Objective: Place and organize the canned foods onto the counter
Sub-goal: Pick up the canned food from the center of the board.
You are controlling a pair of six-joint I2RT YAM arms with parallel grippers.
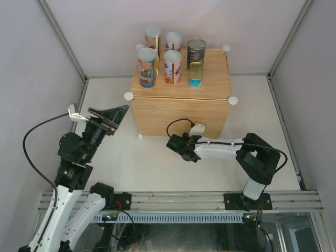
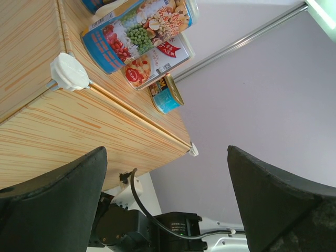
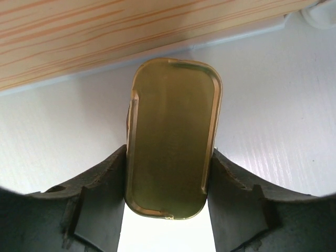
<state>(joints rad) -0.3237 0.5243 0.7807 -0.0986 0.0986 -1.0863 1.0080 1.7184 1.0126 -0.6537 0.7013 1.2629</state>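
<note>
Flat gold tin [image 3: 170, 131] is the one can not up on the counter [image 1: 178, 113] yet. It sits low, just in front of the cabinet's wood front, over the white table [image 1: 152, 168]. Right gripper [image 3: 168, 157] has it: the dark fingers [image 3: 105, 178] press against both long edges, taking the tin across its narrow width, the only span those jaws can bridge on so flat a shape. Whether it is clear of the table, I cannot tell from the wrist view. Up top, four tall white-lidded cans [image 1: 148, 67] stand in a tight block on the left half. The dark can [image 1: 196, 51] is at the back right, with the other gold tin [image 1: 196, 74] just in front of it, so by my reading the bare patch beside that twin is where this one belongs. Left gripper [image 1: 110, 116] hangs off the cabinet's left front corner, jaws spread wide with nothing between them, out of the lane so the right arm has room to lift
</note>
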